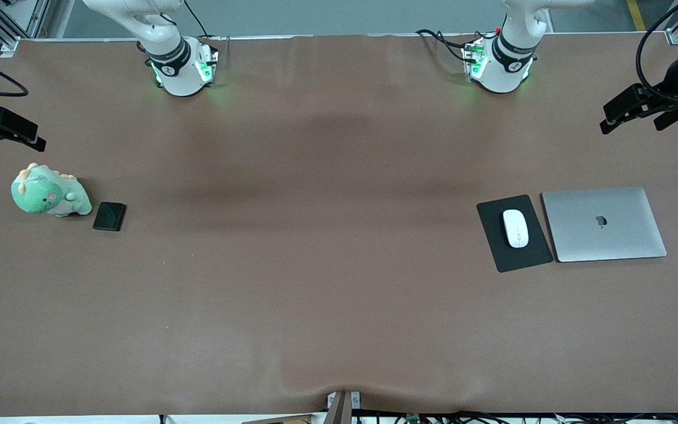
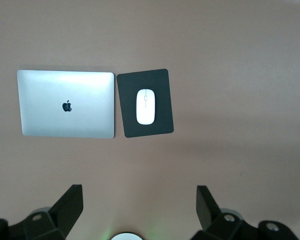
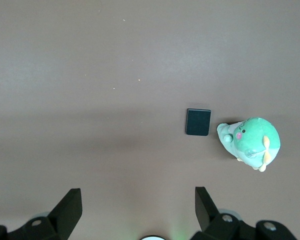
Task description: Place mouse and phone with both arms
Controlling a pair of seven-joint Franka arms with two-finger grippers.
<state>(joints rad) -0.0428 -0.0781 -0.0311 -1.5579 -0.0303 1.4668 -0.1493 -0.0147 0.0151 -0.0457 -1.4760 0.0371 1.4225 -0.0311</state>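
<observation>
With the white mouse resting on the black mouse pad beside the closed laptop and the phone lying beside the dinosaur plush, both the left gripper and right gripper, fingers spread, hang high, a layout fitting either placement complete or pickup pending.

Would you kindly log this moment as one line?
mouse on mousepad | phone beside plush | left gripper open | right gripper open

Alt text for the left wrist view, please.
A white mouse lies on a black mouse pad, beside a closed silver laptop on the brown table. The left gripper hangs open above the table.
</observation>
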